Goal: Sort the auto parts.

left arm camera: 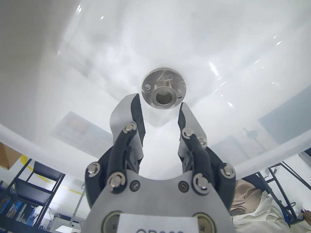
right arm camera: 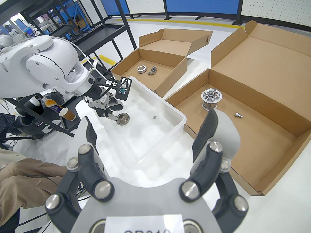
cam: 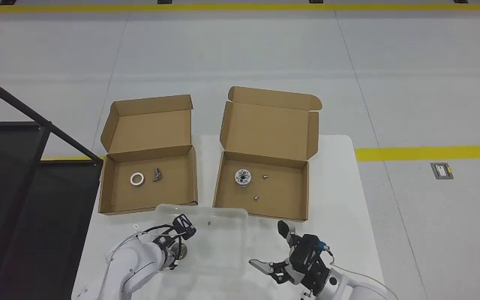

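A silver flanged hub (left arm camera: pixel 164 90) lies inside the clear plastic bin (cam: pixel 202 211). My left gripper (left arm camera: pixel 159 105) is open just short of it, one fingertip on either side and not touching; from across the table the hub (right arm camera: pixel 122 119) sits right by that gripper (right arm camera: pixel 108 112). A tiny part (right arm camera: pixel 154 117) lies farther along the bin floor. My right gripper (right arm camera: pixel 149 129) hangs open and holds nothing, above the table at the bin's right end (cam: pixel 270 247).
The left cardboard box (cam: pixel 120 191) holds a metal ring (cam: pixel 138 178) and a small bracket (cam: pixel 157 175). The right box (cam: pixel 285 199) holds a round toothed part (cam: pixel 243 176) and two small bolts (cam: pixel 265 178) (cam: pixel 256 198). A black rack (cam: pixel 30 172) stands left of the table.
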